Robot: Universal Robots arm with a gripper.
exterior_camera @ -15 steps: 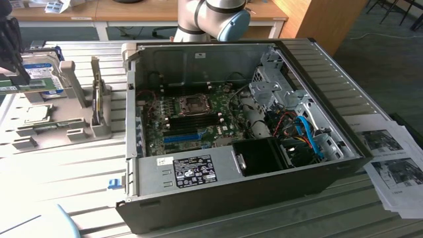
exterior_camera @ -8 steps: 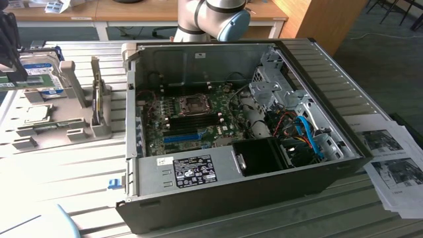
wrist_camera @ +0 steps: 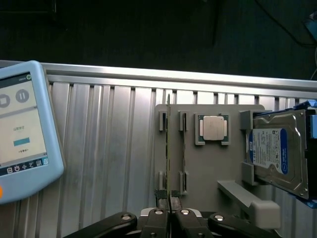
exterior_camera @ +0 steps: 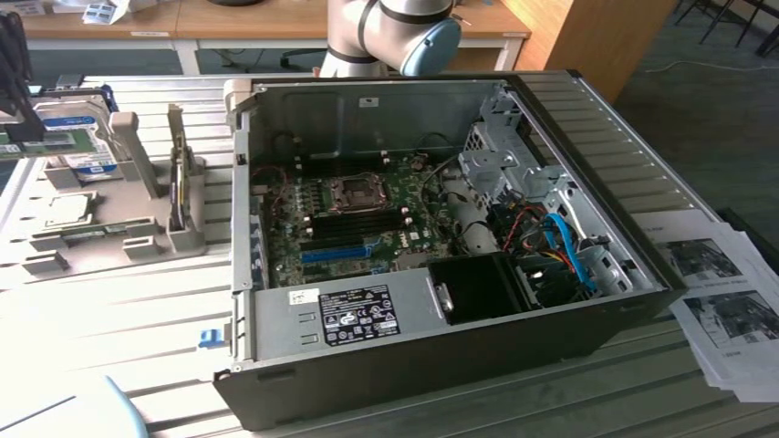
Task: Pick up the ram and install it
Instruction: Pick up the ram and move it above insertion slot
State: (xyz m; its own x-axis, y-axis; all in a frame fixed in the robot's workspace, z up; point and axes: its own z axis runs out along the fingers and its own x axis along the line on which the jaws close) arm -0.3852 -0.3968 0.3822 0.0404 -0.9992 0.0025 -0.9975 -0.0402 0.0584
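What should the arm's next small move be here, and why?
Probably a short straight lift. The gripper is shut on the ram, which appears edge-on directly over its slot in the grey holder. Raising it first should clear the holder before any sideways travel toward the open computer case.

CPU [wrist_camera: 214, 129] betw. ram [wrist_camera: 168, 148] & HDD [wrist_camera: 277, 148]
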